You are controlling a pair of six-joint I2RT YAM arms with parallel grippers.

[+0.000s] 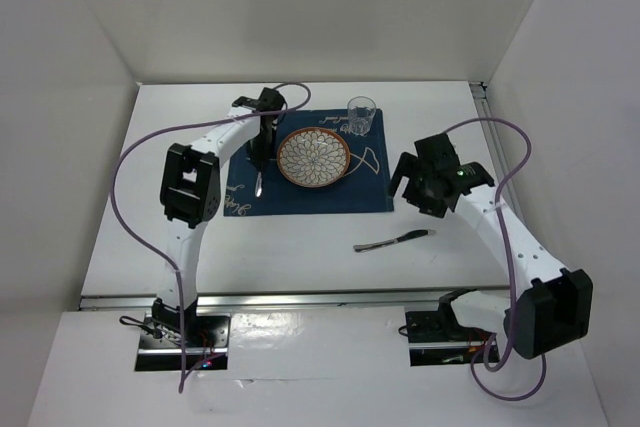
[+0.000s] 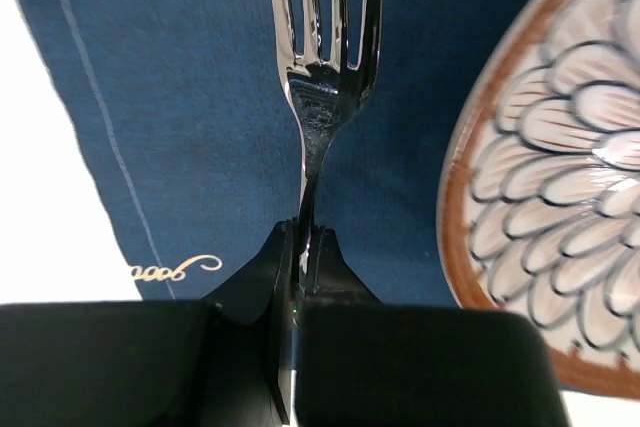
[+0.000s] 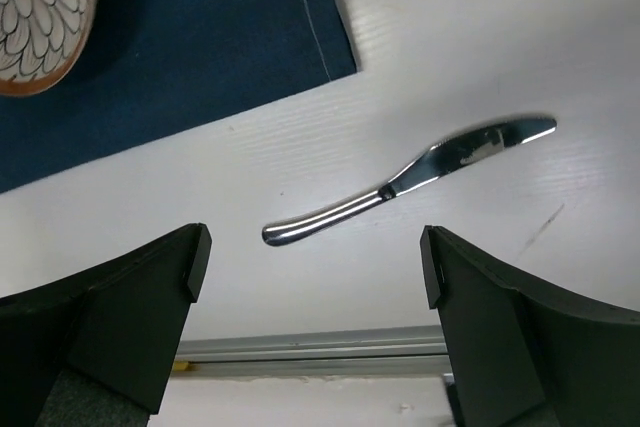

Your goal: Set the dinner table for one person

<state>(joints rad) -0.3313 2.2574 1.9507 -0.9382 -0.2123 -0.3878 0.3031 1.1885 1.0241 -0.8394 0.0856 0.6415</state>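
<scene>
The dinner table [image 1: 300, 257] is the white tabletop. A navy cloth [image 1: 310, 195] lies on it and carries a patterned plate [image 1: 314, 158]. A clear glass [image 1: 361, 115] stands at the cloth's far edge. My left gripper [image 1: 262, 139] is shut on a silver fork [image 1: 258, 179] just left of the plate. In the left wrist view the gripper [image 2: 303, 247] pinches the fork [image 2: 325, 97] by its handle, tines over the cloth [image 2: 180, 97]. I cannot tell if the fork touches the cloth. My right gripper [image 1: 408, 187] is open and empty. A knife [image 1: 395, 240] lies on bare table beyond it [image 3: 410, 182].
An aluminium rail [image 3: 310, 347] runs along the table's near edge. White walls enclose the table on the left, back and right. The plate's brown rim [image 2: 460, 197] is close to the right of the fork. The cloth's corner [image 3: 340, 57] is near the knife.
</scene>
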